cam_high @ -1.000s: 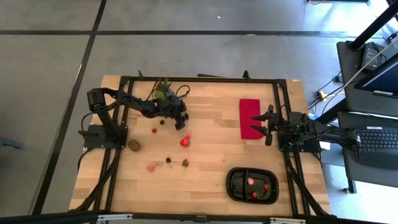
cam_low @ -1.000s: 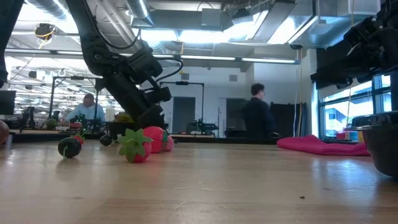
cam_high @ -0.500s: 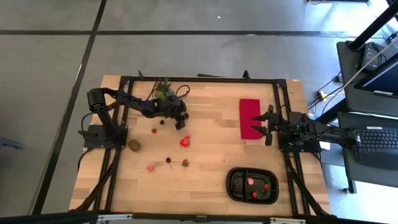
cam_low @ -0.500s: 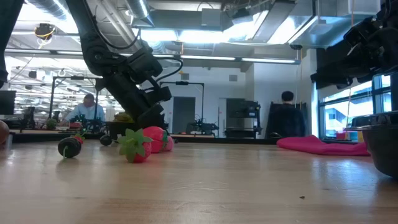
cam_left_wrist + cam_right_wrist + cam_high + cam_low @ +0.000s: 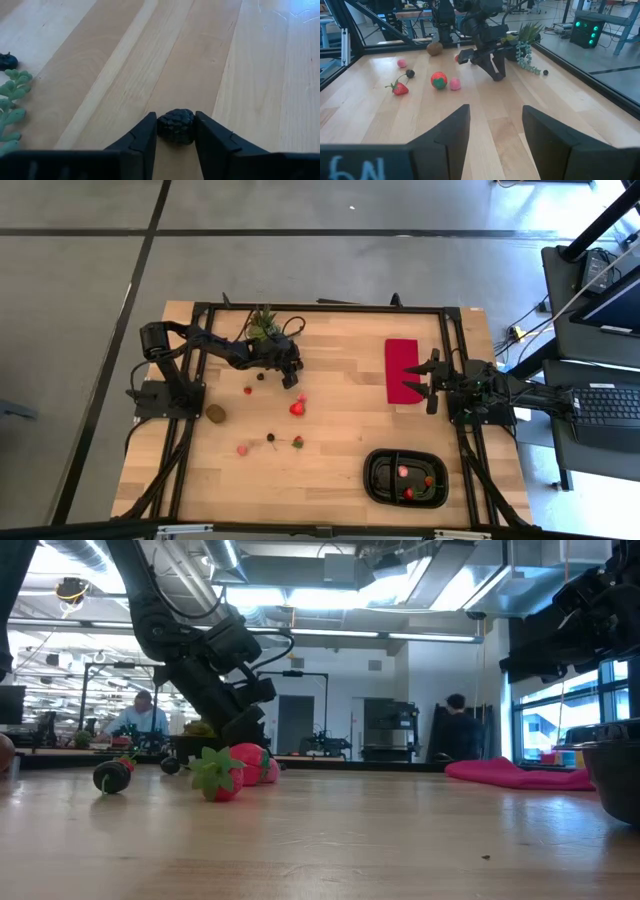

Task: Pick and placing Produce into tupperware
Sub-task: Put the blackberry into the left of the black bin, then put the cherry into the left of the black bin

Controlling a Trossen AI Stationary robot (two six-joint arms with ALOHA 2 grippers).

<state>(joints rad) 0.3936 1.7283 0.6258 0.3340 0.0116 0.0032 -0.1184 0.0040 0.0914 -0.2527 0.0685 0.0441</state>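
My left gripper stands a little left of the table's middle, beside the potted plant, and is shut on a dark bumpy berry. Loose produce lies on the wood nearby: a big strawberry, a pink piece, a small red piece, a dark berry, a brown kiwi and three small pieces around. The black two-compartment tray sits near the right front and holds three red pieces. My right gripper waits open at the right edge of the red cloth. My left gripper pinches the dark berry by its two sides between the fingers, close to their free ends. The fingers slant down at it from above, as the right wrist view shows. Whether the berry rests on the wood or hangs just above it, I cannot tell.
The plant's trailing green stems and another dark berry lie just beside my left gripper. Black frame rails run round the table. Bare wood stretches between the fruit and the tray. People stand in the room beyond.
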